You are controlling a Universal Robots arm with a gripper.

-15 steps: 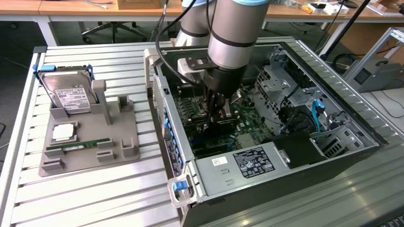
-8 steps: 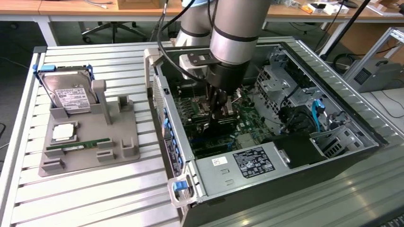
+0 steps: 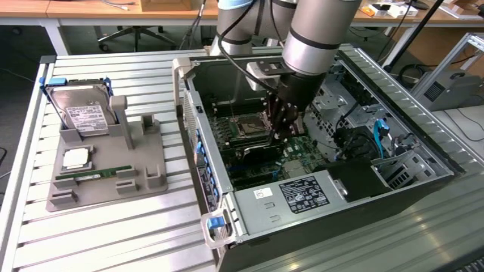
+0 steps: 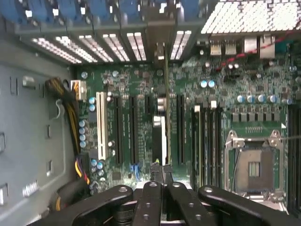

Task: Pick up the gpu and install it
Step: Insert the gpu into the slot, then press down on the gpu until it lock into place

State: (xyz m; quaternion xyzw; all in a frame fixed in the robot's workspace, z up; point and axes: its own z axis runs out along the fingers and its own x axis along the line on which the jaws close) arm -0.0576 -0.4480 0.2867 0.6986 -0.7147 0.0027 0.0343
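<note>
Fingers (image 4: 160, 195), black and ribbed, clamped on thin edge-on gpu (image 4: 161, 136) above green motherboard (image 4: 211, 117) slots.

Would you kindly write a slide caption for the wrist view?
Tool shut on the gpu, held edge-on over the motherboard slots.

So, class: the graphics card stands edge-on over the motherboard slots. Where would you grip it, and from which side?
Grip the gpu by its upper edge, coming straight down from the open side of the case. It stands upright and thin over the slots, so only that narrow edge is free. The gripper is shut on it there, fingers on either face.
</note>
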